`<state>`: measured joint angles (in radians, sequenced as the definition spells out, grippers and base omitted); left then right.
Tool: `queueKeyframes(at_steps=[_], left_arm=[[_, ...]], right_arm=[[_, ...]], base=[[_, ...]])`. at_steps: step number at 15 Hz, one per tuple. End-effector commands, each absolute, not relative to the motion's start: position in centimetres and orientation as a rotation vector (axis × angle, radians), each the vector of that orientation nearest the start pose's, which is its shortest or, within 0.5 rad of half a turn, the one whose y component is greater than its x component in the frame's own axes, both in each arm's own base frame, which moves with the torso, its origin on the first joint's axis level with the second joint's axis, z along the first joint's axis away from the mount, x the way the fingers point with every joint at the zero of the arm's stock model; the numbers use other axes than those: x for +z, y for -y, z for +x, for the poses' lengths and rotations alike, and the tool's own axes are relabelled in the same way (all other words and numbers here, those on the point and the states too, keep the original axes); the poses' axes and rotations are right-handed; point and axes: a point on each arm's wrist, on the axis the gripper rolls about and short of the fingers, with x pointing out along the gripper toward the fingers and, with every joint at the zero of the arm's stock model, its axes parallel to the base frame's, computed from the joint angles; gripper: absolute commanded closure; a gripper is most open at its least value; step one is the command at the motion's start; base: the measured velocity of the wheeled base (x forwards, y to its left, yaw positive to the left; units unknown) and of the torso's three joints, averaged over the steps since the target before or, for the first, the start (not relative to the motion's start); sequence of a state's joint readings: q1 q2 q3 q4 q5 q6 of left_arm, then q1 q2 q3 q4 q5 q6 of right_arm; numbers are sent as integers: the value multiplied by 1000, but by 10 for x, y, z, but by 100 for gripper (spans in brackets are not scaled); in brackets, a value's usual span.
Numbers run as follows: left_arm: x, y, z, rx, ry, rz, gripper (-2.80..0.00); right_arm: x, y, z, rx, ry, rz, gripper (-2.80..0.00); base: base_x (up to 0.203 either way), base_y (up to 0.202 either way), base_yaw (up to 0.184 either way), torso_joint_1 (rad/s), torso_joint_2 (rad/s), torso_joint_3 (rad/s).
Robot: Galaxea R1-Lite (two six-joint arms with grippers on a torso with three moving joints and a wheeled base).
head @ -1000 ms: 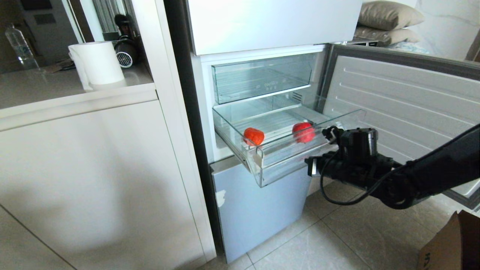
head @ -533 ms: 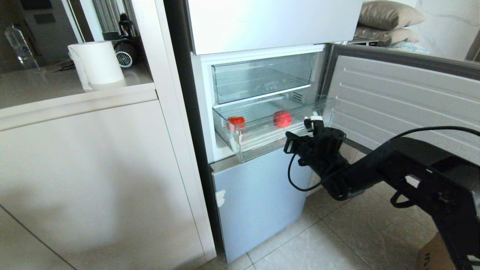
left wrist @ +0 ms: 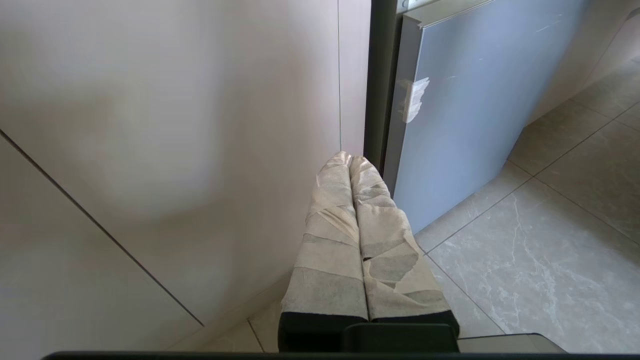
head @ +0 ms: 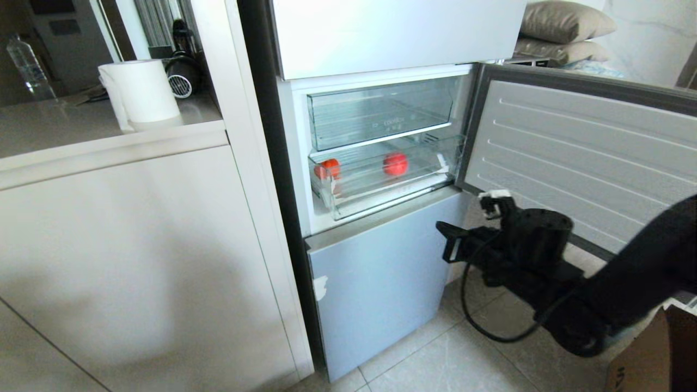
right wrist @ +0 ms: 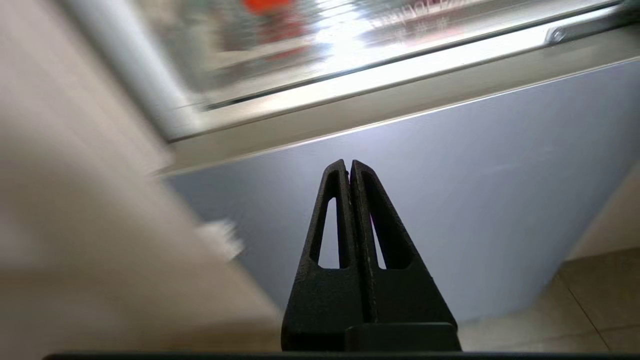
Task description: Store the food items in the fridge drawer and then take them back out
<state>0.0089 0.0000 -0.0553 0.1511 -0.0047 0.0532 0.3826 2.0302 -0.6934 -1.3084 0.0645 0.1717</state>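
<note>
Two red food items lie inside the clear fridge drawer, which sits pushed into the fridge. My right gripper hangs shut and empty below and to the right of the drawer, clear of it and pointing at the pale blue lower door panel. In the right wrist view the gripper has its black fingers pressed together in front of that panel. There the drawer is a blur with one red item in it. My left gripper, tape-wrapped and shut, is parked low beside the cabinet.
The fridge door stands open on the right, behind my right arm. A clear bin sits above the drawer. A white cabinet with a paper roll stands to the left. A cardboard box is on the floor at the lower right.
The drawer, pulled far out a second ago, has slid back into the fridge with both items in it. My right gripper followed it in, then drew back down and to the right.
</note>
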Motion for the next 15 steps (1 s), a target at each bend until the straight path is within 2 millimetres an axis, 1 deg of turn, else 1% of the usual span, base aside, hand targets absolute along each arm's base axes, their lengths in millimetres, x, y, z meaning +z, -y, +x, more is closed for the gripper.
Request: queueKeyframes(at_steps=[1,3,4,6,8,9,10,11,12,13,14,15], left_arm=[[75,0,-28,2,-98,53,0],[75,0,-28,2,-98,53,0],[75,0,-28,0,-98,55,0],[75,0,-27,-5,-98,106,0],[75,1,-27,-11,-84,98,0],[75,1,-26,-21,-67,117,0],[81,1,-26,-30,-5,138,0],[96,2,-28,-50,63,146,0],[118,3,-30,-85,110,147,0],[137,3,-28,-123,112,138,0],[158,5,-19,-183,83,125,0],[175,6,-7,-248,41,113,0]], right_arm=[[179,-98,236,482,87,180,0],[189,-77,184,482,111,159,0],[191,-68,163,458,117,154,0],[195,-49,124,350,122,150,0],[197,-32,89,244,118,148,0],[195,-24,70,209,108,146,0],[190,-16,52,185,88,140,0],[184,-9,34,163,51,131,0],[176,-1,17,142,-9,115,0],[170,3,7,125,-64,99,0],[169,6,1,108,-82,97,0],[169,6,0,99,-86,97,0]], base=[[0,0,0,0,0,0],[0,0,0,0,0,0],[0,0,0,0,0,0],[0,0,0,0,0,0],[0,0,0,0,0,0],[0,0,0,0,0,0],[0,0,0,0,0,0],[0,0,0,0,0,0],[0,0,0,0,0,0],[0,0,0,0,0,0],[0,0,0,0,0,0],[0,0,0,0,0,0]])
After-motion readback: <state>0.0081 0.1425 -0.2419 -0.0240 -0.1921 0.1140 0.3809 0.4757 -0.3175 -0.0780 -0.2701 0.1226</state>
